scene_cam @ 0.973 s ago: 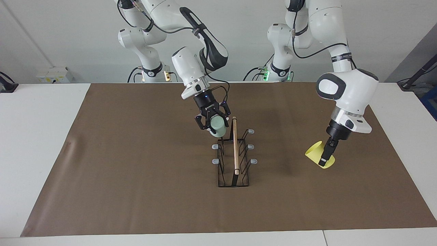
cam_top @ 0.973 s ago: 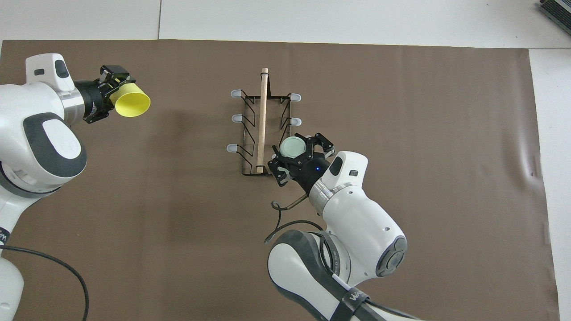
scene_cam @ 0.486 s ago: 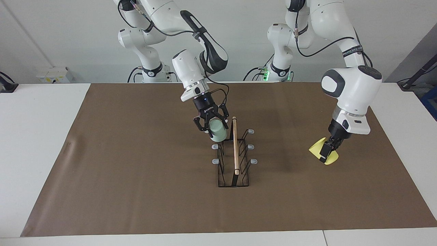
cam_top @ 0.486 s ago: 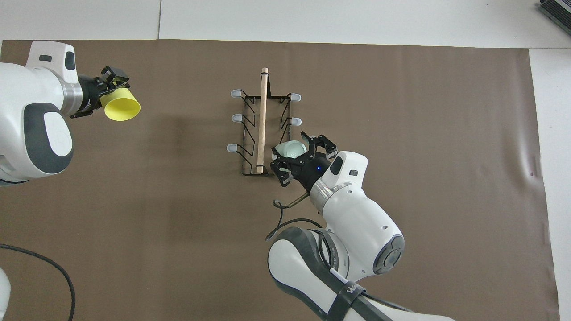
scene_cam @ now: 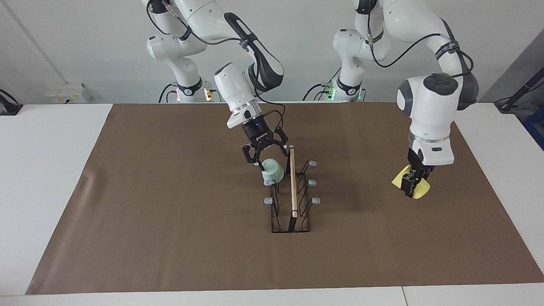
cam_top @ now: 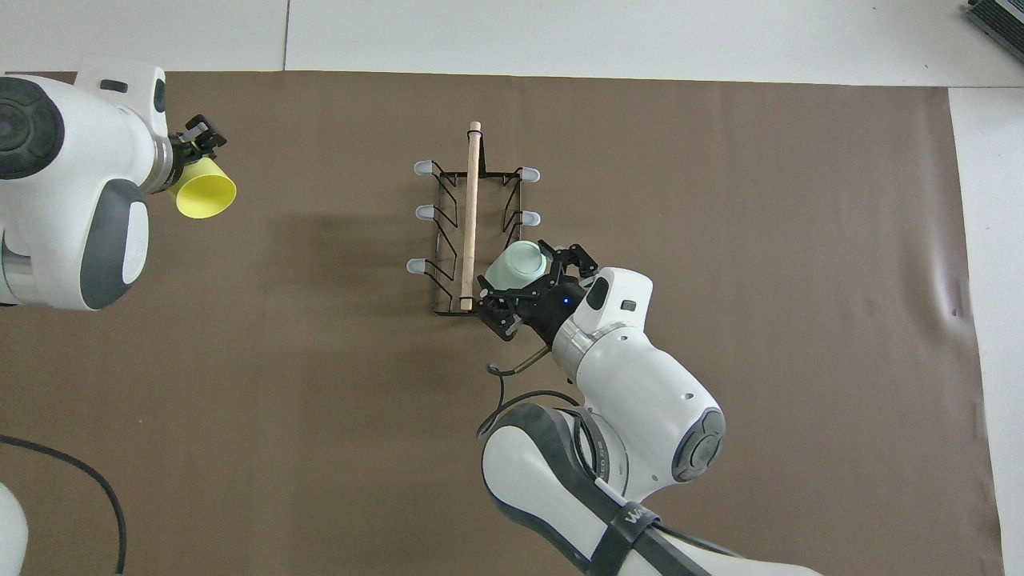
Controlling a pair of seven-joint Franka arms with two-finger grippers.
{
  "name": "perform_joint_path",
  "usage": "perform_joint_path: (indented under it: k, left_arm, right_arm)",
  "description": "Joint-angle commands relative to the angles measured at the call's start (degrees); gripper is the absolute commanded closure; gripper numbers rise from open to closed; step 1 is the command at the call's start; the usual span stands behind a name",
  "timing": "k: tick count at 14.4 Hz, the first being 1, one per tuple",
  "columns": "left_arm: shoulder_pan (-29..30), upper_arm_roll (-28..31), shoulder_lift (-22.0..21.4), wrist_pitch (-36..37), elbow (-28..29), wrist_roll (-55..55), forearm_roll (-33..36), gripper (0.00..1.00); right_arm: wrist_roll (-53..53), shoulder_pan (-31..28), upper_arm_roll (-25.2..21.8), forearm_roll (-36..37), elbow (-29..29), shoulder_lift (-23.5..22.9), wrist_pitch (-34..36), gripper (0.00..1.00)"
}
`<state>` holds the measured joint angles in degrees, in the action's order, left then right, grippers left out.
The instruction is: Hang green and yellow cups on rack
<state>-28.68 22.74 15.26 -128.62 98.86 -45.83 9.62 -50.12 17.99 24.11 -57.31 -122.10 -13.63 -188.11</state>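
- While the green cup (scene_cam: 272,170) sits upside down on the rack (scene_cam: 291,199), its pale mint wall tapers toward the flat bottom that faces up; it rests on the prong nearest the robots on the side toward the right arm's end of the table.
- Just above that cup, the right gripper (scene_cam: 264,154) has its fingers spread apart, and no finger presses the cup's wall in the facing view.
- From overhead, the right gripper (cam_top: 534,290) overlaps the green cup (cam_top: 518,264), so contact cannot be judged there.
- Black wire forms the narrow rack (cam_top: 448,240), with a light wooden rod (scene_cam: 293,182) along its top and grey tips on its prongs; the prong under the green cup is covered.
- Toward the left arm's end of the table, the yellow cup (scene_cam: 420,187) is bright and tapered, tilted on its side, clamped in the left gripper (scene_cam: 411,187) well above the brown mat (scene_cam: 170,212).
- Much of the yellow cup is hidden by the gripper in the facing view; overhead, the yellow cup (cam_top: 205,188) shows its open mouth, while the left gripper (cam_top: 192,144) shows beyond the arm's white wrist.
- The yellow cup is clear of the mat.
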Motion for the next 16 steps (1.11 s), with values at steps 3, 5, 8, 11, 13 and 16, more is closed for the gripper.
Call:
perform_joint_path:
  k: [3,5,8,11,13,16]
  left_arm:
    - [-6.73,0.90,-1.10,9.78,-1.65,-11.10,14.86,1.00]
    - [-9.36,0.90,-1.63,14.52,-1.65,-14.27,20.23,1.00]
    - [-13.58,0.90,-2.43,21.82,-1.65,-18.93,27.54,1.00]
    - [-16.76,0.73,-2.95,25.87,-1.48,-23.42,30.63,1.00]
    - [-18.77,0.64,-2.52,26.32,-1.48,-25.70,31.24,1.00]
    - [-22.99,0.37,-1.20,25.09,-1.57,-38.94,34.23,1.00]
  right_arm:
    - [-2.09,-2.69,0.06,-2.28,2.04,0.97,6.96,0.00]
    - [-2.18,-3.13,-0.20,-2.10,2.04,1.94,9.24,0.00]
    - [-3.31,-6.02,-0.47,-0.18,2.04,4.39,15.38,0.00]
    - [-8.85,-15.66,-0.47,10.59,5.10,5.72,30.11,0.00]
    - [-8.95,-21.65,-0.29,21.92,10.10,5.29,39.97,0.00]
    - [-10.43,-25.53,-0.29,29.34,12.50,4.93,44.23,0.00]
